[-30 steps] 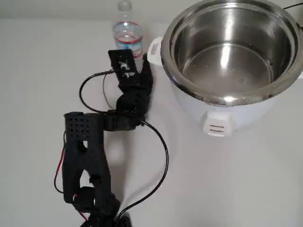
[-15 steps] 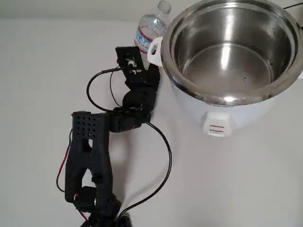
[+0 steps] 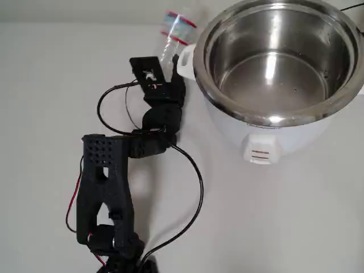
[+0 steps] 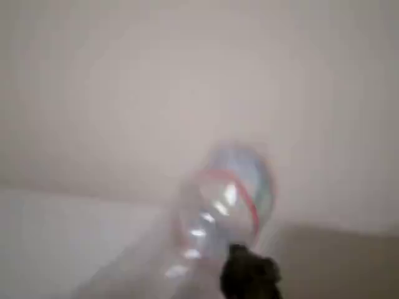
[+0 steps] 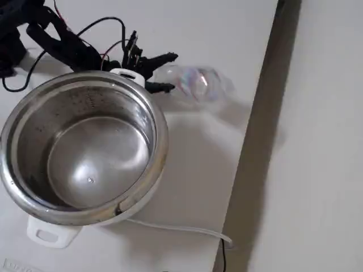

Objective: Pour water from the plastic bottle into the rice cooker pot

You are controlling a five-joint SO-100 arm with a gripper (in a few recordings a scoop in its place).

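Note:
The plastic bottle [image 3: 176,29] is a motion-blurred streak leaning against the upper left side of the cooker, its red-edged label towards the table's far edge. In the fixed view the plastic bottle [image 5: 195,82] is tipped and moving, right of the cooker. My black gripper [image 3: 169,60] sits at its near end beside the cooker's white handle [image 3: 185,59]. In the fixed view my gripper [image 5: 169,72] is open, jaws spread around the bottle's end. The wrist view has the blurred bottle [image 4: 224,205] ahead of one dark fingertip [image 4: 249,277]. The rice cooker pot [image 3: 200,62] [image 5: 161,136] is shiny steel in a white body.
The table's edge [image 5: 255,113] runs just beyond the bottle in the fixed view, with a drop behind it. A white power cord [image 5: 176,228] trails from the cooker. My arm's base [image 3: 105,187] and its black cables [image 3: 196,193] take up the lower left.
The bottle stood upright left of the cooker, then leaned against the cooker's handle, and now is tipped and moving, blurred. My gripper swung right towards the cooker and has come slightly back left.

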